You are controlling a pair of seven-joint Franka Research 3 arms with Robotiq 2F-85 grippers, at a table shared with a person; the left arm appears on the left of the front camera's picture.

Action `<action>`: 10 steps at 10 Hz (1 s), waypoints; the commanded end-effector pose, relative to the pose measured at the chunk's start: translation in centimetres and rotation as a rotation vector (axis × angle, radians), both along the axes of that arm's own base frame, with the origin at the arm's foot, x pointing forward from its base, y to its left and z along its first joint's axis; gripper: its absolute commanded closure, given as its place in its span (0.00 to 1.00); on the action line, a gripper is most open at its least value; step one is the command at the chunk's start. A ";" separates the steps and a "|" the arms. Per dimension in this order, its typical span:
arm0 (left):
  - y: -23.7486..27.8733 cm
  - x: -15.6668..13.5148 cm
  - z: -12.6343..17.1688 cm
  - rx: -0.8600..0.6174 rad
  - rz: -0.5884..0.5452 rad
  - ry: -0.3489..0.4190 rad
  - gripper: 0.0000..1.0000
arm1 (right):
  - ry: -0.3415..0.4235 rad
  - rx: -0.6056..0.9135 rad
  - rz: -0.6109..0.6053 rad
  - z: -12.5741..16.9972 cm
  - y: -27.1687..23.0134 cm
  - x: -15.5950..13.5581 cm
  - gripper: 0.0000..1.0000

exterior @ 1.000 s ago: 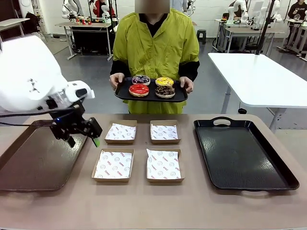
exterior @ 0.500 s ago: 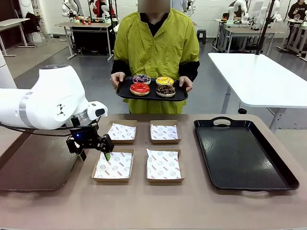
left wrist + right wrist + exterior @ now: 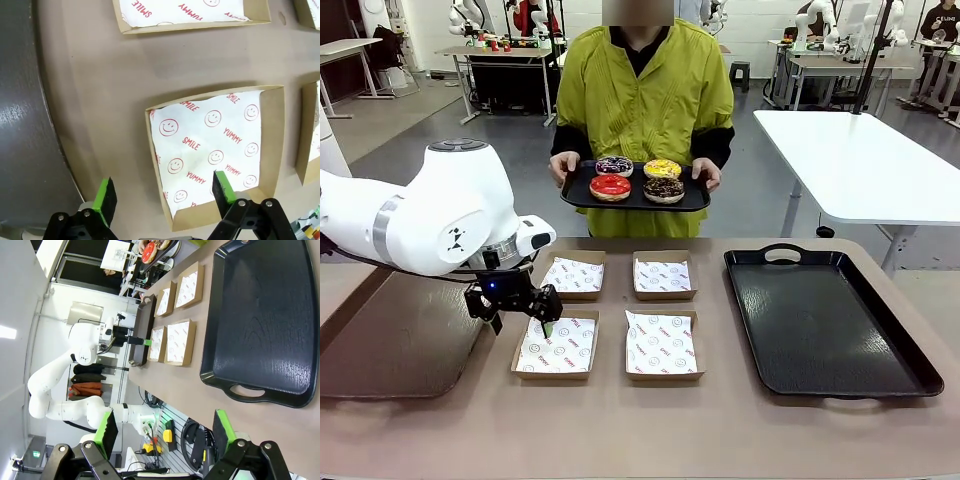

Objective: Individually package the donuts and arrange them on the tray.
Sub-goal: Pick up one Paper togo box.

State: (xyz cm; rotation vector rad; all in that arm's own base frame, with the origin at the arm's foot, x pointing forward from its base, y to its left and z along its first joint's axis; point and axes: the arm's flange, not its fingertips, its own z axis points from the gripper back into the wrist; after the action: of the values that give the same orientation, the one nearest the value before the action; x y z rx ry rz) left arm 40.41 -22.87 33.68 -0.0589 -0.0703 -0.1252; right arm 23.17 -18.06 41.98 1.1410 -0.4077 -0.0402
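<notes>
Movement in the front view: the left gripper (image 3: 523,325) has swung in from over the brown tray (image 3: 390,340) at lower left and now hangs, fingers spread and empty, over the left rim of the near-left box (image 3: 558,347). The donuts (image 3: 610,186) have not budged: all four sit on the serving tray (image 3: 695,200) that the person's hands (image 3: 560,165) hold up at upper centre, well apart from the table. The black tray (image 3: 820,320) at right carries nothing. Left wrist view: the green pads (image 3: 106,195) stand wide, straddling the box's edge at the bottom of the frame, with bare smiley-print paper below. Right wrist view: the right gripper (image 3: 164,432) is spread too, holding nothing, the black tray (image 3: 260,315) at upper right and the donuts (image 3: 149,252) a small red speck at the top edge. By the look of it packaging has not begun. The left arm seems to be lining up at a first box, and a donut has yet to reach it.
</notes>
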 end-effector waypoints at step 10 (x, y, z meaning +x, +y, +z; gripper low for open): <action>-0.6 1.1 -1.8 0.047 0.054 0.009 1.00 | -0.023 0.015 0.000 -0.1 -0.1 0.2 0.00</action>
State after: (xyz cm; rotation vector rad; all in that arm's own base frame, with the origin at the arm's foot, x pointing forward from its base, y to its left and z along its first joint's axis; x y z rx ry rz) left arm 41.03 -22.65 31.98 -0.0424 -0.0449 -0.1028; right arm 23.17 -18.06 41.98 1.1409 -0.4077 -0.0401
